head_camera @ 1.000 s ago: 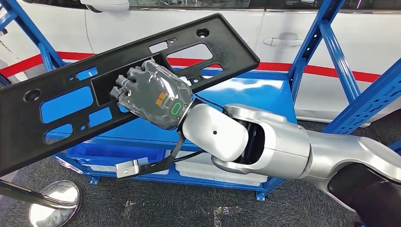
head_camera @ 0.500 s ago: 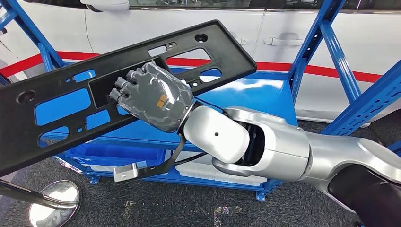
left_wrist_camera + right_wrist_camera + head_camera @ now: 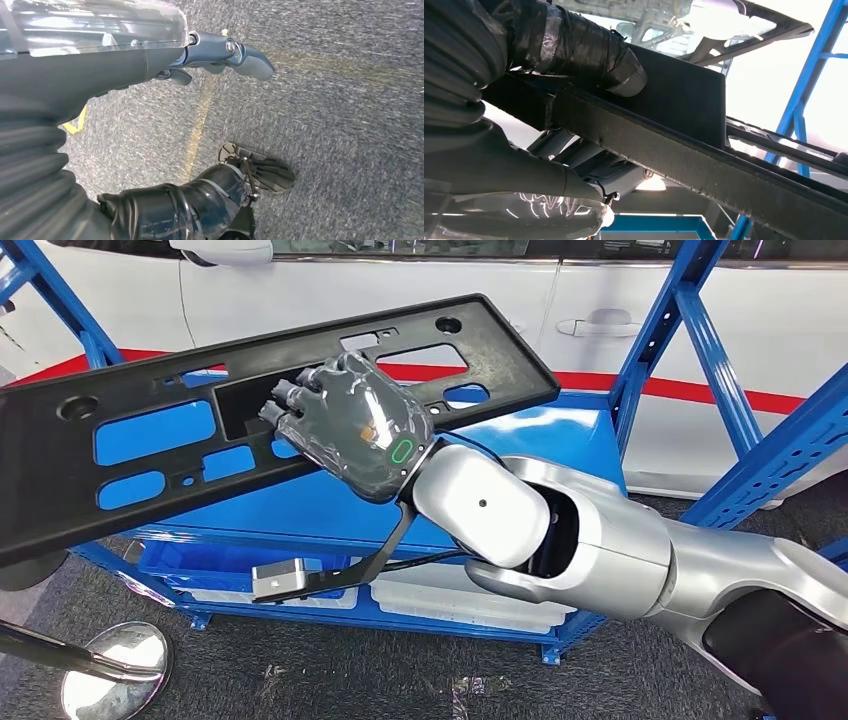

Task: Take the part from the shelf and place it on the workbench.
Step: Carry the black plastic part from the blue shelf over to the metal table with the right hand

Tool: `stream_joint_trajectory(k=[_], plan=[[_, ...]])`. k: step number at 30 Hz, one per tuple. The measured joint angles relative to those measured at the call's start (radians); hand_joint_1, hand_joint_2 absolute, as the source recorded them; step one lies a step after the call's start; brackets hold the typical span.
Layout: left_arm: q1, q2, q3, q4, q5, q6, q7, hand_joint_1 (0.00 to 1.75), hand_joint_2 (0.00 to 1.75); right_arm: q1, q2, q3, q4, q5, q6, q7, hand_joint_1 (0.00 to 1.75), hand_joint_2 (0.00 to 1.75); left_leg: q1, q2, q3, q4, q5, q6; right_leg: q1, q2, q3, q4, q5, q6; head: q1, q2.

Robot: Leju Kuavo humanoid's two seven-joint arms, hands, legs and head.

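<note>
Head view. Part (image 3: 250, 430), a long black panel with many cut-outs, held in the air in front of the blue shelf (image 3: 560, 440), tilted, left end lower and nearer, right end higher and farther. Right hand (image 3: 350, 430) clamped on the part's near edge about mid-length, fingers hooked through a central opening, back of the hand facing the camera. White car (image 3: 400, 290) beyond the shelf; round metal base (image 3: 115, 665) on the floor, near left. No workbench visible here.

Left wrist view. Left hand (image 3: 220, 52) hanging over grey carpet, holding nothing. Fingers extended rather than curled, so far as can be made out; much of the hand hidden behind its cover, hence probably open.

Right wrist view. Part's edge running as a dark bar across the picture, thumb (image 3: 589, 55) pressed on one face and the fingers wrapped beneath. Grip looks firm, though contact on the underside is poorly lit.

Step in hand, by judgement: part lifted clear of the shelf, carry under way, placing not yet done.

Next move, by judgement: bring the part over the top of the blue shelf directly in front while keeping the long part level enough to clear the blue uprights at both ends. Single grip near mid-length, so swing of the ends is the risk to watch. Then lower flat and release.
</note>
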Motion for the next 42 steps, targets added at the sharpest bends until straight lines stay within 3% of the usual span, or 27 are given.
stream_joint_trajectory(k=[11,12,15,16,18,19,20,21,23,24,25,26,28,29,31,33,34,35,36,37,39,40,42], plan=[[0.0,0.0,0.0,0.0,-0.008,-0.001,0.007,0.0,1.75,0.028,-0.011,-0.002,0.0,-0.001,-0.004,0.002,1.75,1.75,0.0,0.0,0.0,0.0,0.0,0.0,0.0,0.0,0.0,0.0,0.0,0.0,0.0,0.0],[0.0,0.002,0.0,0.0,-0.007,-0.002,0.01,0.0,1.75,0.028,-0.012,-0.002,0.0,-0.002,-0.003,0.002,1.75,1.75,0.0,0.0,0.0,0.002,-0.001,0.002,-0.006,0.0,0.002,-0.007,0.004,0.004,0.0,0.0],[-0.001,0.006,0.0,-0.001,0.0,-0.005,0.018,0.0,1.75,0.029,-0.017,-0.004,0.002,-0.002,0.001,0.003,1.75,1.75,-0.004,0.009,0.037,-0.06,0.037,0.045,-0.01,-0.004,0.013,-0.021,-0.001,0.012,0.002,0.0],[-0.001,0.005,0.0,-0.001,0.002,-0.007,0.019,0.0,1.75,0.027,-0.019,-0.006,0.002,-0.002,0.002,0.004,1.75,1.75,-0.004,0.014,0.054,-0.09,0.054,0.06,-0.005,-0.006,0.002,0.012,-0.023,0.009,0.006,0.0],[-0.003,0.004,0.0,-0.001,0.003,-0.011,0.018,0.0,1.75,0.023,-0.021,-0.007,0.003,-0.002,0.002,0.006,1.75,1.75,-0.001,0.021,0.067,-0.111,0.061,0.069,-0.003,-0.01,-0.051,0.135,-0.083,0.003,0.016,0.0],[-0.004,0.004,0.0,-0.001,0.003,-0.013,0.017,0.0,1.75,0.024,-0.022,-0.008,0.004,-0.002,0.005,0.006,1.75,1.75,0.001,0.022,0.069,-0.109,0.058,0.067,-0.005,-0.01,-0.078,0.192,-0.101,0.005,0.018,0.0],[-0.004,0.004,0.0,-0.001,0.003,-0.014,0.015,0.0,1.75,0.026,-0.022,-0.008,0.004,-0.001,0.008,0.006,1.75,1.75,0.004,0.022,0.069,-0.104,0.052,0.062,-0.009,-0.011,-0.092,0.22,-0.102,0.01,0.019,0.0],[-0.005,0.004,0.0,-0.001,0.003,-0.016,0.013,0.0,1.75,0.028,-0.023,-0.008,0.005,-0.002,0.011,0.006,1.75,1.75,0.01,0.02,0.07,-0.095,0.044,0.052,-0.016,-0.013,-0.088,0.212,-0.084,0.017,0.02,0.0],[-0.005,0.004,0.0,-0.001,0.004,-0.018,0.009,0.0,1.75,0.026,-0.023,-0.008,0.007,-0.002,0.016,0.006,1.75,1.75,0.029,0.014,0.063,-0.059,0.016,0.02,-0.031,-0.019,-0.045,0.129,-0.041,0.041,0.022,0.0],[-0.006,0.008,0.0,-0.003,0.004,-0.018,0.008,0.0,1.75,0.024,-0.023,-0.008,0.008,-0.001,0.017,0.006,1.75,1.75,0.036,0.01,0.052,-0.033,-0.001,0.002,-0.032,-0.018,-0.031,0.102,-0.032,0.05,0.029,0.0],[-0.006,0.01,0.0,-0.004,0.004,-0.018,0.007,0.0,1.75,0.024,-0.023,-0.008,0.008,-0.001,0.017,0.005,1.75,1.75,0.041,0.006,0.036,-0.01,-0.014,-0.012,-0.032,-0.016,-0.03,0.091,-0.035,0.051,0.03,0.0],[-0.006,0.01,0.0,-0.005,0.004,-0.019,0.006,0.0,1.75,0.026,-0.023,-0.008,0.008,-0.001,0.018,0.005,1.75,1.75,0.045,0.004,0.02,0.004,-0.016,-0.022,-0.024,-0.012,-0.038,0.095,-0.044,0.044,0.023,0.0],[-0.002,0.002,0.0,-0.003,0.003,-0.02,0.007,0.0,1.75,0.029,-0.025,-0.008,0.013,-0.001,0.018,0.005,1.75,1.75,0.052,0.001,-0.004,-0.001,0.005,-0.036,-0.008,-0.008,-0.059,0.092,-0.033,0.013,0.011,0.0],[-0.001,-0.003,0.0,-0.002,0.002,-0.019,0.01,0.0,1.75,0.029,-0.024,-0.008,0.015,-0.001,0.018,0.006,1.75,1.75,0.055,0.005,-0.014,-0.004,0.011,-0.037,-0.002,-0.008,-0.063,0.081,-0.028,-0.002,0.004,0.0],[-0.002,-0.006,0.0,-0.001,0.002,-0.017,0.017,0.0,1.75,0.028,-0.023,-0.008,0.02,-0.002,0.018,0.007,1.75,1.75,0.047,0.013,-0.063,0.068,-0.023,-0.022,-0.001,-0.014,-0.063,0.062,-0.027,-0.022,0.001,0.0],[-0.003,-0.004,0.0,-0.002,0.001,-0.015,0.021,0.0,1.75,0.039,-0.024,-0.008,0.027,-0.002,0.017,0.007,1.75,1.75,0.017,0.018,-0.163,0.249,-0.09,0.013,0.002,-0.023,-0.047,0.052,-0.034,-0.036,-0.009,0.0],[-0.003,-0.004,0.0,-0.002,0.001,-0.014,0.022,0.0,1.75,0.047,-0.026,-0.007,0.032,-0.002,0.017,0.006,1.75,1.75,0.001,0.017,-0.214,0.334,-0.107,0.029,0.007,-0.027,-0.038,0.051,-0.039,-0.041,-0.012,0.0],[-0.003,-0.003,0.0,-0.002,0.001,-0.014,0.023,0.0,1.75,0.055,-0.028,-0.007,0.038,-0.002,0.017,0.005,1.75,1.75,-0.014,0.016,-0.253,0.385,-0.102,0.042,0.012,-0.028,-0.029,0.051,-0.044,-0.044,-0.013,0.0],[-0.002,-0.003,0.0,-0.002,0.0,-0.014,0.024,0.0,1.75,0.06,-0.029,-0.006,0.043,-0.002,0.016,0.005,1.75,1.75,-0.025,0.016,-0.275,0.391,-0.074,0.054,0.017,-0.027,-0.022,0.051,-0.048,-0.044,-0.014,0.0],[-0.002,-0.003,0.0,-0.002,0.0,-0.014,0.025,0.0,1.75,0.061,-0.029,-0.005,0.046,-0.002,0.016,0.004,1.75,1.75,-0.034,0.016,-0.278,0.354,-0.029,0.066,0.021,-0.022,-0.016,0.052,-0.051,-0.044,-0.014,0.0],[-0.001,-0.003,0.0,-0.002,0.0,-0.014,0.025,0.0,1.75,0.054,-0.028,-0.004,0.049,-0.002,0.015,0.005,1.75,1.75,-0.048,0.011,-0.248,0.226,0.058,0.085,0.03,-0.01,-0.011,0.055,-0.059,-0.039,-0.014,0.0],[0.0,-0.004,0.0,-0.002,0.0,-0.013,0.026,0.0,1.75,0.05,-0.027,-0.004,0.05,-0.002,0.015,0.005,1.75,1.75,-0.053,0.007,-0.228,0.171,0.077,0.089,0.033,-0.004,-0.011,0.057,-0.06,-0.034,-0.013,0.0],[-0.002,-0.004,0.0,-0.002,0.0,-0.013,0.026,0.0,1.75,0.047,-0.027,-0.004,0.052,-0.002,0.014,0.005,1.75,1.75,-0.062,0.002,-0.208,0.128,0.078,0.09,0.035,0.001,-0.016,0.055,-0.056,-0.022,-0.014,0.0]])
